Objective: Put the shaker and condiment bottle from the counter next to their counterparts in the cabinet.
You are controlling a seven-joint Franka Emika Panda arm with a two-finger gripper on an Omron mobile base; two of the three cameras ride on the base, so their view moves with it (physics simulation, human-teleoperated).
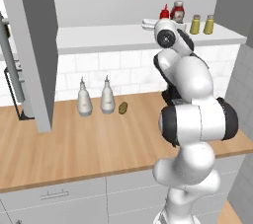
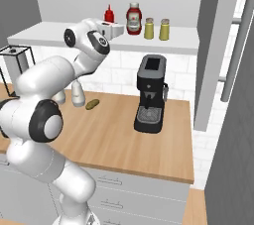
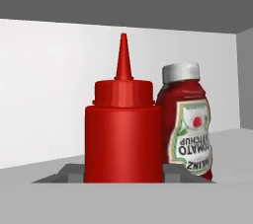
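Note:
My gripper (image 3: 122,174) is shut on the condiment bottle (image 3: 122,134), a plain red squeeze bottle with a pointed nozzle. The bottle stands upright at the cabinet's white shelf floor (image 1: 99,36), just left of the stout ketchup bottle (image 3: 190,129) with the white label. From the base, the condiment bottle (image 1: 164,12) (image 2: 108,14) shows beside the ketchup bottle (image 1: 178,11) (image 2: 134,19), with the gripper (image 2: 117,29) in front of it. Further right on the shelf, two identical olive-yellow shakers (image 1: 195,24) (image 1: 209,24) stand side by side.
On the wooden counter (image 1: 74,139) stand two grey-white spouted bottles (image 1: 84,99) (image 1: 107,98), with a small olive thing (image 1: 123,107) lying beside them. A black coffee machine (image 2: 151,92) sits under the shelf. Grey cabinet door panels (image 1: 34,45) (image 2: 216,45) hang open at either side.

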